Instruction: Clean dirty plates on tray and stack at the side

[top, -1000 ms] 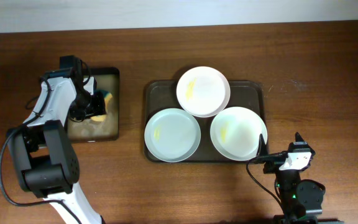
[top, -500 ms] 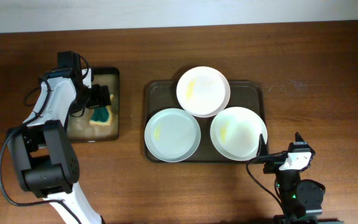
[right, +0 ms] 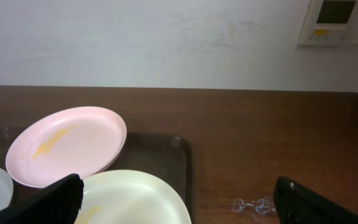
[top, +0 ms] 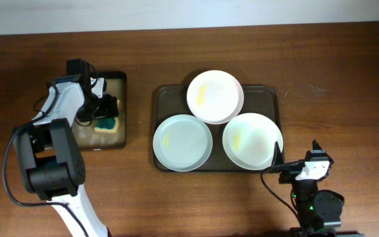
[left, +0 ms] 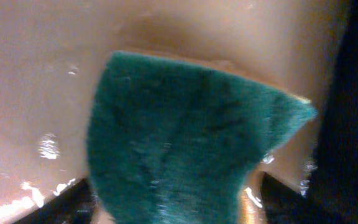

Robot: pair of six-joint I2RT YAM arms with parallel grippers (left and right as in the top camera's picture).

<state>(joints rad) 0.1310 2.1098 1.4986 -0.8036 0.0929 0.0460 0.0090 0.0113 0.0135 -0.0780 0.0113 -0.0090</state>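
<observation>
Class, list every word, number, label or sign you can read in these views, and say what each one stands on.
No text can be read in any view.
On the wall panel: faint marks around its dark screen, too small and blurred to read.
On the plates, the tray and the sponge: no writing visible.

Three crowded plates (top: 215,97) across the tray (top: 270,94); open table (top: 139,131) strip leftward.

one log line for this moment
left gripper at green sponge, grip unclear | right gripper open, empty | three smeared plates on tray
</observation>
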